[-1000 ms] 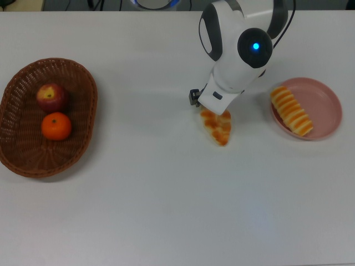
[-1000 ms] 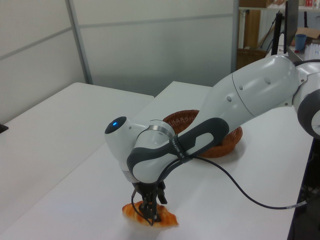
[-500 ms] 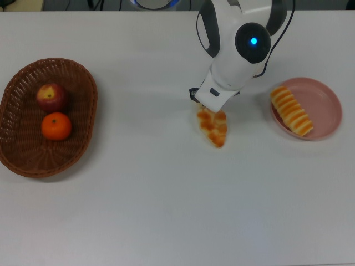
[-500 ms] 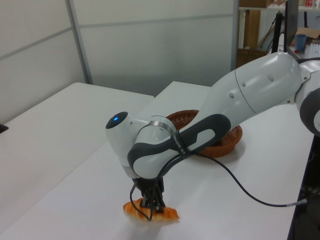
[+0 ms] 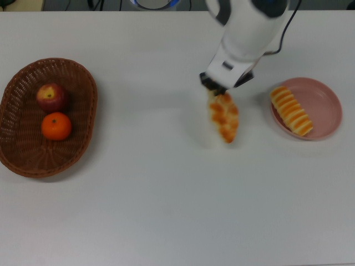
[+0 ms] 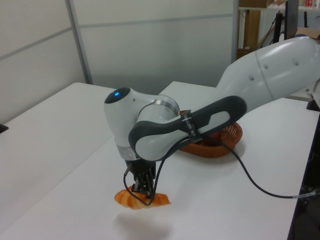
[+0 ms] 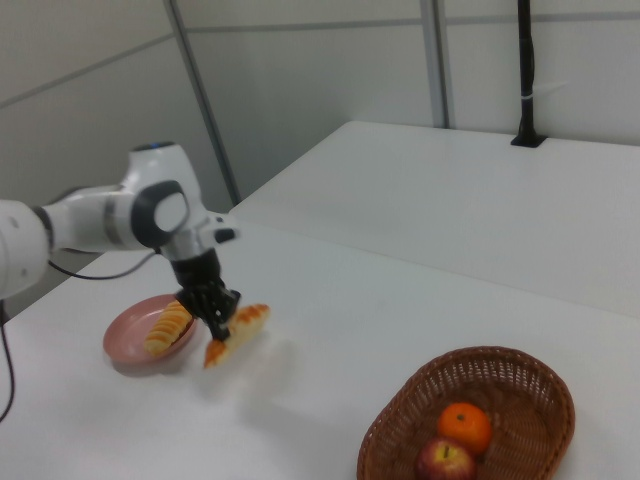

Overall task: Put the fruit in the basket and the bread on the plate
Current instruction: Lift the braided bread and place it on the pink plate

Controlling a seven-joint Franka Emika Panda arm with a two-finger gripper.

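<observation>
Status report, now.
Hand shut on braided roll, lifted off table. Striped roll on pink plate. Both fruits in basket. Path to plate clear.

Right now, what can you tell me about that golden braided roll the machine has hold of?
The braided roll is a long golden-brown bun with knobbly plaited segments and pointed ends, glossy like a toy. The gripper pinches it near its middle, so it hangs lifted off the white table; a soft shadow lies beneath it in the left view. It sits roughly level, slightly tilted. In the top view it is between the basket and the pink plate, closer to the plate, touching neither.
</observation>
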